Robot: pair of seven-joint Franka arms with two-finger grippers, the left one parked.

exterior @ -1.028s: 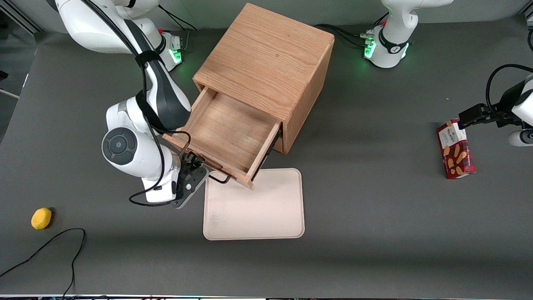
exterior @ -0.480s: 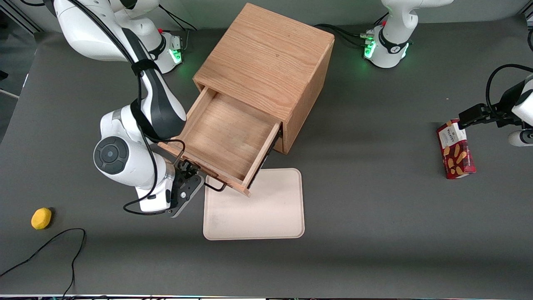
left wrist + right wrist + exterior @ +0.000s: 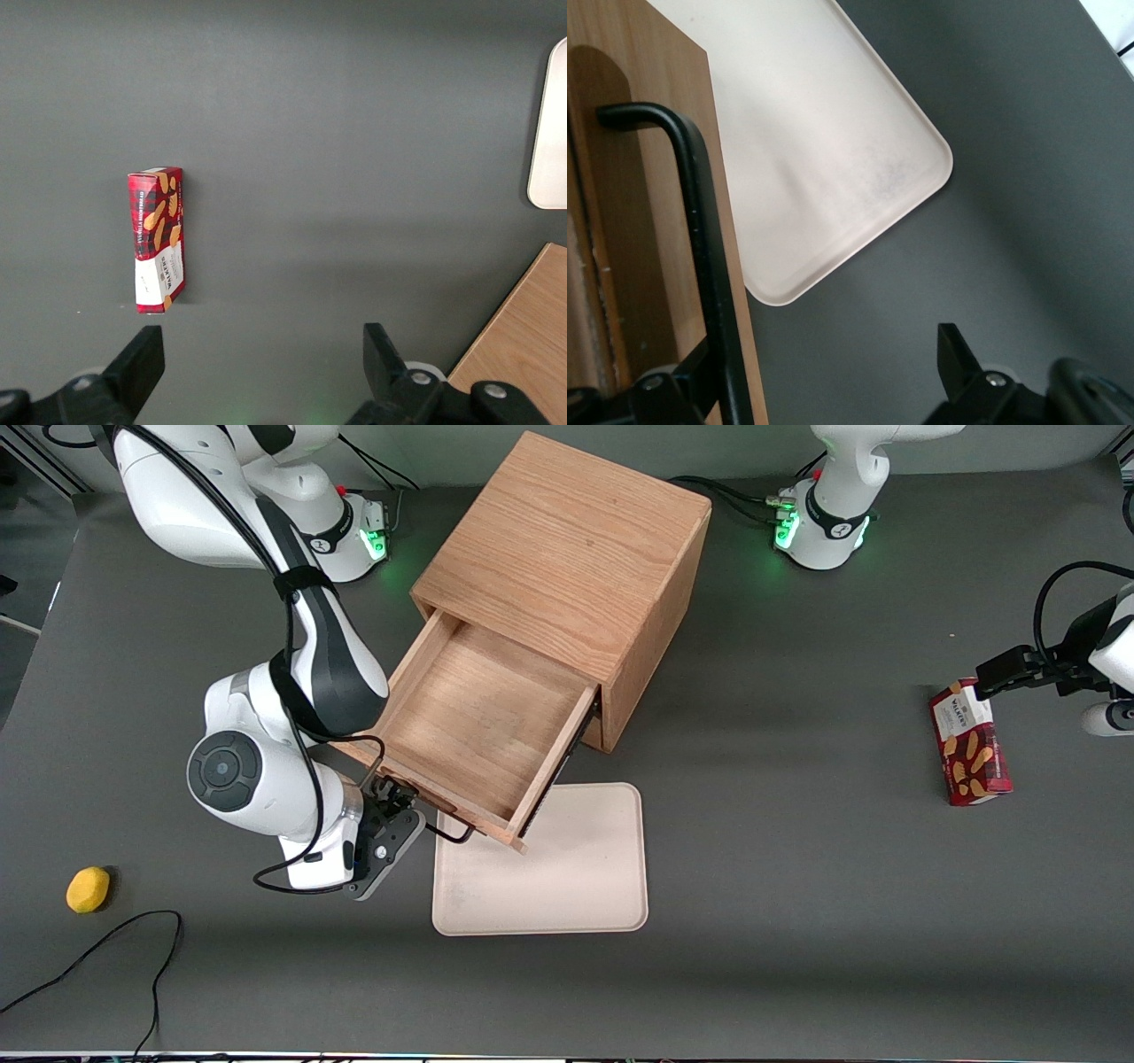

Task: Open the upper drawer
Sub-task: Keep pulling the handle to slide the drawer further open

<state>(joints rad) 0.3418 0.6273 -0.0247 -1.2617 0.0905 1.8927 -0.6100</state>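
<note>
The wooden cabinet (image 3: 567, 549) stands mid-table. Its upper drawer (image 3: 483, 717) is pulled well out, and its shallow wooden box shows empty. The drawer's black wire handle (image 3: 447, 834) sticks out of its front panel over the corner of the tray. My right gripper (image 3: 403, 802) is at that handle, in front of the drawer. In the right wrist view the gripper (image 3: 828, 363) is open, with its fingers wide apart. One finger (image 3: 691, 381) lies against the handle bar (image 3: 700, 221) by the drawer front (image 3: 620, 221). The lower drawer is hidden under the upper one.
A pale pink tray (image 3: 549, 868) lies on the table, partly under the drawer's front; it also shows in the right wrist view (image 3: 824, 150). A yellow lemon (image 3: 88, 889) lies toward the working arm's end. A red cookie box (image 3: 968, 742) lies toward the parked arm's end.
The upper drawer has slid farther out of the cabinet. My gripper and wrist have moved with the handle, away from the cabinet.
</note>
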